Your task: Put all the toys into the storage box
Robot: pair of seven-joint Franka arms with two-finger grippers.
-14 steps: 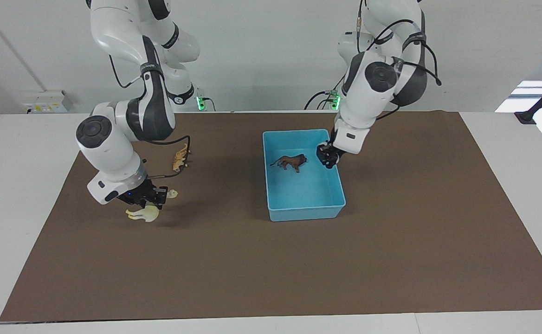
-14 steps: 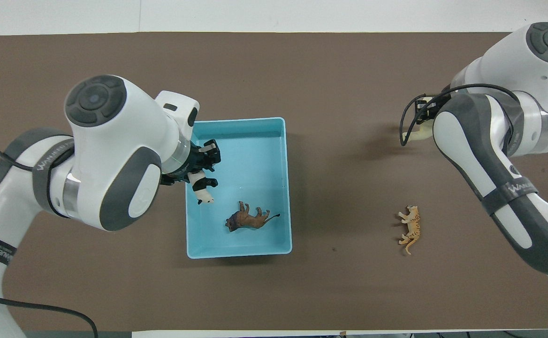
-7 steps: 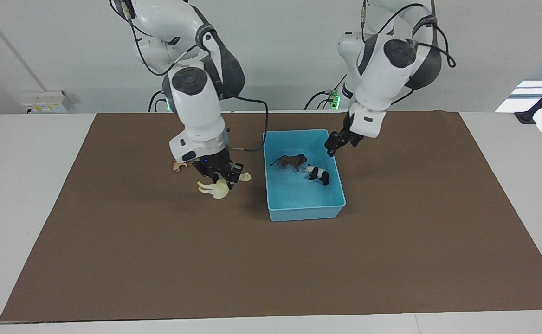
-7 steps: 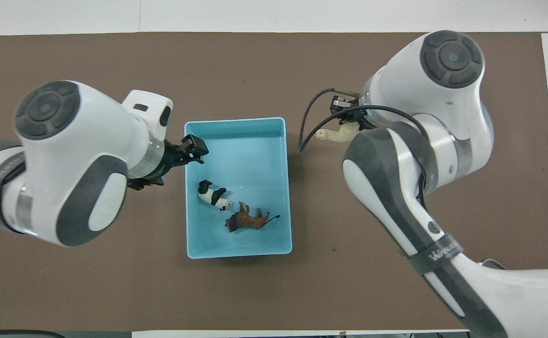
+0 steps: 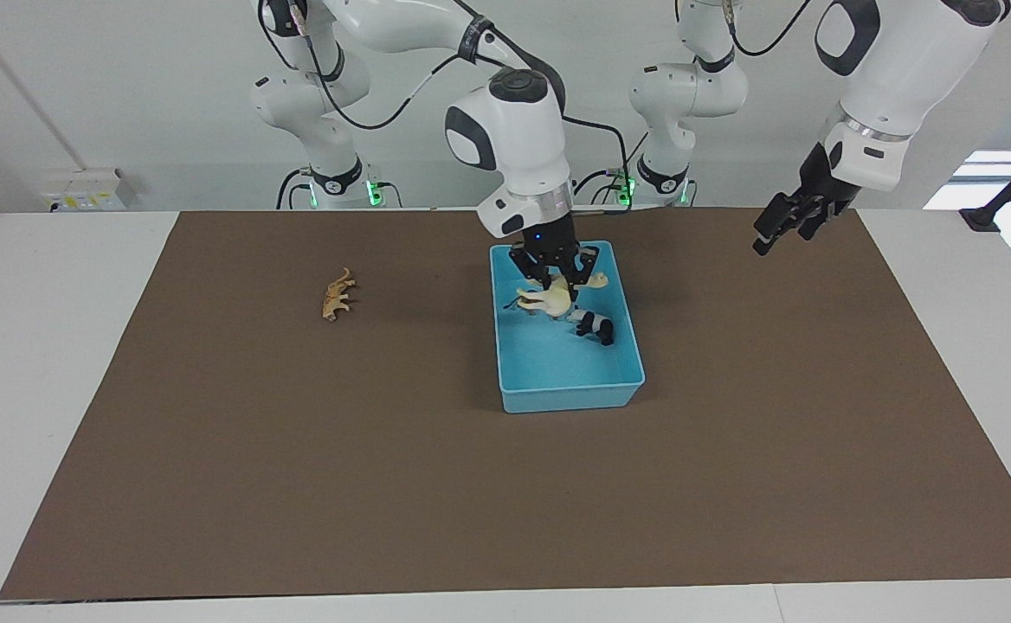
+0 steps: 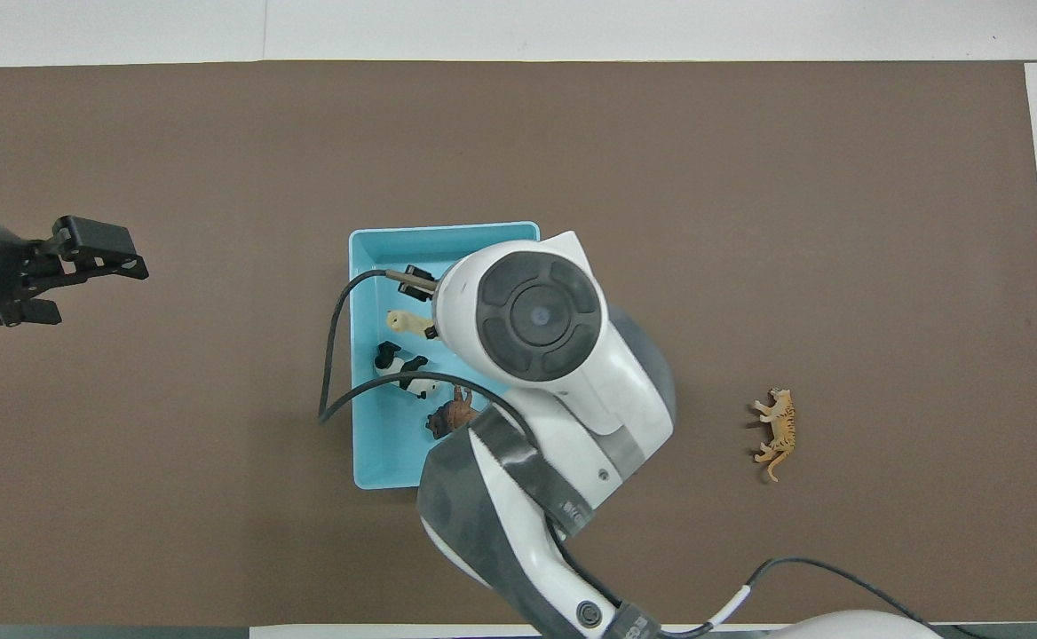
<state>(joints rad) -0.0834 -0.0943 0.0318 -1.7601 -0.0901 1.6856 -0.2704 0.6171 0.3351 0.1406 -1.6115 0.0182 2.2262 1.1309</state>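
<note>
Right gripper (image 5: 555,279) over light-blue plastic storage box (image 5: 570,394), clamped on cream-yellow horse-like figurine (image 5: 549,298)
Black-and-white panda figurine (image 5: 594,326) and brown dark-maned lion figurine (image 6: 452,417) lie in the box; orange striped tiger figurine (image 5: 337,295) lies on brown mat (image 5: 298,476) toward right arm's end; left gripper (image 5: 784,227) raised over mat, fingers apart
</note>
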